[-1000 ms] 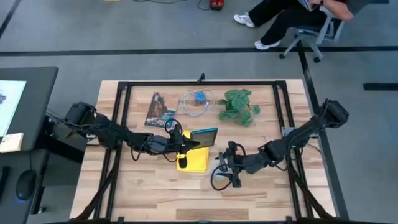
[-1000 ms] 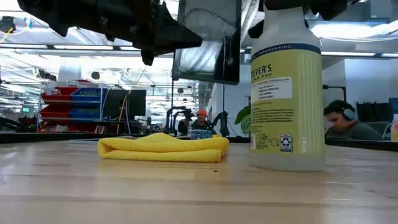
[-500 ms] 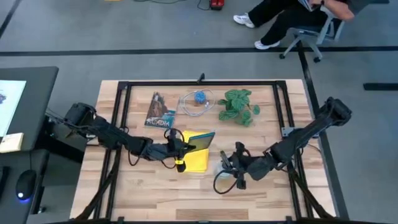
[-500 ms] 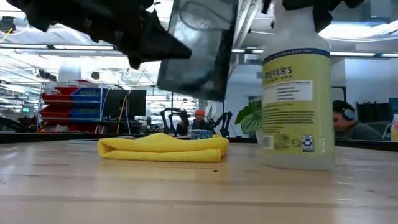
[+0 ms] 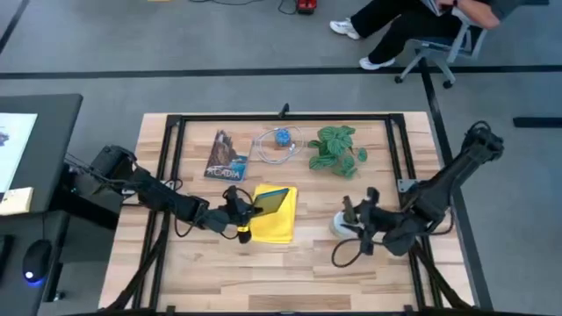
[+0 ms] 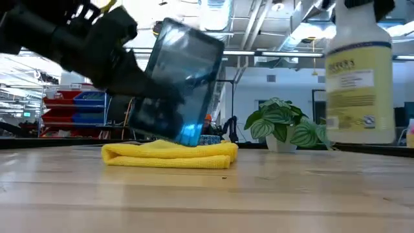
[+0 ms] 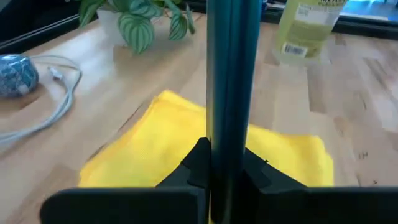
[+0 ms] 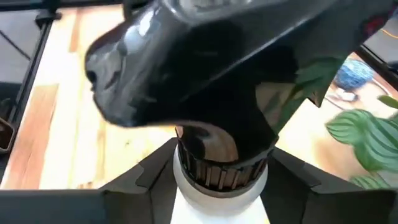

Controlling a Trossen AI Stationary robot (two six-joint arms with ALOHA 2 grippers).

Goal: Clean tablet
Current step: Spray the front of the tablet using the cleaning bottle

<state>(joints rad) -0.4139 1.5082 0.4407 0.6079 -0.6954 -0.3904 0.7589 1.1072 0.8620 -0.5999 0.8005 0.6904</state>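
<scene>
the left claw (image 5: 239, 211) is clamped on one edge of the tablet (image 5: 271, 200), holding it tilted over the yellow cloth (image 5: 274, 225) near the bench's (image 5: 219, 272) centre; in the low view its lower corner looks to touch the cloth or sit just above it. the right claw (image 5: 353, 213), at about 3 o'clock from the cloth, is closed around the neck of the spray bottle (image 6: 361, 77), which hangs above the bench. no wiping shows, and i cannot tell if the screen is wet. by my reading the cleaning itself is mostly left: lay the tablet down, spray, wipe.
</scene>
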